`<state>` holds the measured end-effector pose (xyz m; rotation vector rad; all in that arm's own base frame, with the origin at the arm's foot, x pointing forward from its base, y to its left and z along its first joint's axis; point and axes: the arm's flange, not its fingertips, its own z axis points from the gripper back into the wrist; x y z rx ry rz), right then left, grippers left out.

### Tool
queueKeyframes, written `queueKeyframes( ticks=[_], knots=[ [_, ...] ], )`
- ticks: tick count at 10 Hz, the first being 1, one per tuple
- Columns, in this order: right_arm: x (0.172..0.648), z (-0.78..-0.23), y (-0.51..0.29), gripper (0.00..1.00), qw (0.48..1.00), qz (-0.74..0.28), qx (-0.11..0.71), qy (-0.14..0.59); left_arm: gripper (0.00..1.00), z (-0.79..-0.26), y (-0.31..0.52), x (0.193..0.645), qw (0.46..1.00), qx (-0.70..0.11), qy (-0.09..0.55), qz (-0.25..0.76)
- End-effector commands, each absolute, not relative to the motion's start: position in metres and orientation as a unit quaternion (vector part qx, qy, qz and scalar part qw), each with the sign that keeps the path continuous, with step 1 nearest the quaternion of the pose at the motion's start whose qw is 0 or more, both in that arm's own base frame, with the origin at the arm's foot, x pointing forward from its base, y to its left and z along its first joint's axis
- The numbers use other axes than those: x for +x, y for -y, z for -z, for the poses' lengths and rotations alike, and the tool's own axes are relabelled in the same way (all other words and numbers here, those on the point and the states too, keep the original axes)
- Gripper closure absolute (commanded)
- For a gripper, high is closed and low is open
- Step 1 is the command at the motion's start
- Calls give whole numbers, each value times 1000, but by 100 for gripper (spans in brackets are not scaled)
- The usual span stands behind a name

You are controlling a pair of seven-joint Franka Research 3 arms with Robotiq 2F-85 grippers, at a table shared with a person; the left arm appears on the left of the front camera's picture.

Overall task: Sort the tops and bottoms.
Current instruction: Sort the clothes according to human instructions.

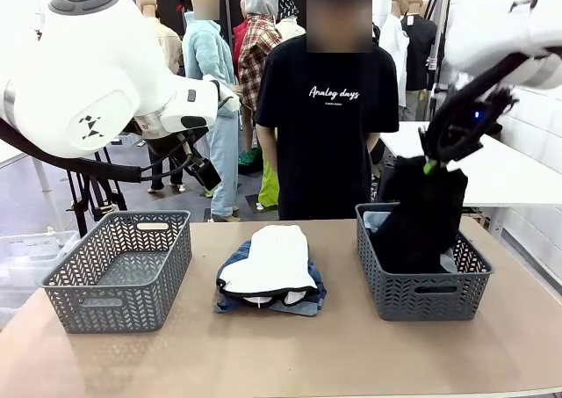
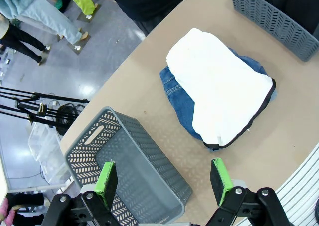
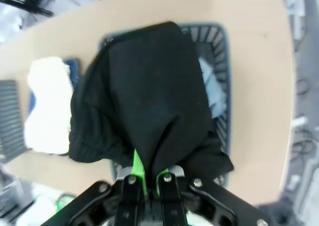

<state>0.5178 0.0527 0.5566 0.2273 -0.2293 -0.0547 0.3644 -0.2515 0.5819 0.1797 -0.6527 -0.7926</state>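
My right gripper (image 1: 430,163) (image 3: 146,178) is shut on a bulky black top (image 1: 423,213) (image 3: 149,91). The top hangs from it into the right grey basket (image 1: 421,293) (image 3: 221,41). At the table's middle a white top (image 1: 270,257) (image 2: 219,94) (image 3: 47,106) lies folded on blue denim bottoms (image 1: 235,259) (image 2: 177,94). My left gripper (image 2: 163,178) (image 1: 204,173) is open and holds nothing. It hovers high above the empty left grey basket (image 1: 114,271) (image 2: 134,156), with the pile beyond its fingertips.
Something pale blue (image 1: 379,220) (image 3: 212,89) lies in the right basket beside the black top. A person in a printed black T-shirt (image 1: 327,126) stands at the far side of the table. Bare tabletop (image 1: 281,354) runs along the near edge.
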Motion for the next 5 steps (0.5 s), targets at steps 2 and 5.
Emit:
queueKeyframes(
  ticks=[2,5],
  knots=[
    [518,-557,-53,100,987,27,113,114,3,-584,250,364,867,89,308,381],
    [518,-557,-53,100,987,27,113,114,3,-584,250,364,867,89,308,381]
  ],
)
